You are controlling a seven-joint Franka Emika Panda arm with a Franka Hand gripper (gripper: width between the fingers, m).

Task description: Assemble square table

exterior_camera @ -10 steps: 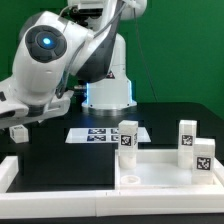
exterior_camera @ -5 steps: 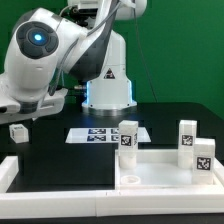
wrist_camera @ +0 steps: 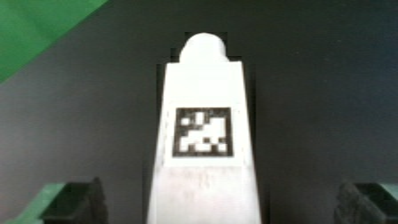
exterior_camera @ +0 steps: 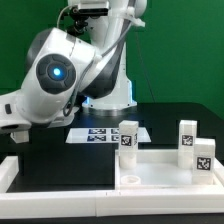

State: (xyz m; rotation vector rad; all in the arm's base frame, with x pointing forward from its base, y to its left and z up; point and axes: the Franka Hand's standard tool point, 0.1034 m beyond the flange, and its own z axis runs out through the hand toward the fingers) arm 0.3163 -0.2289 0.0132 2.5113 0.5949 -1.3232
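In the wrist view, a white table leg [wrist_camera: 205,130] ran lengthwise out from between the two fingertips of the gripper [wrist_camera: 210,205] — its long axis in line with the approach, tag facing the camera. The jaws stood spread on either side of it; contact could not be confirmed. The tabletop [exterior_camera: 170,165] lay well apart.

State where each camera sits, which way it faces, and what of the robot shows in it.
Exterior view: off the arm, low at the table's edge, facing the robot's base; the arm fills the exterior view's left, above the square tabletop, standing legs and marker board.
Wrist view: on the wrist, looking along the tool at a tagged white leg; only both fingertips show.
Shared: probably that leg, showing under the gripper at the exterior view's left edge.
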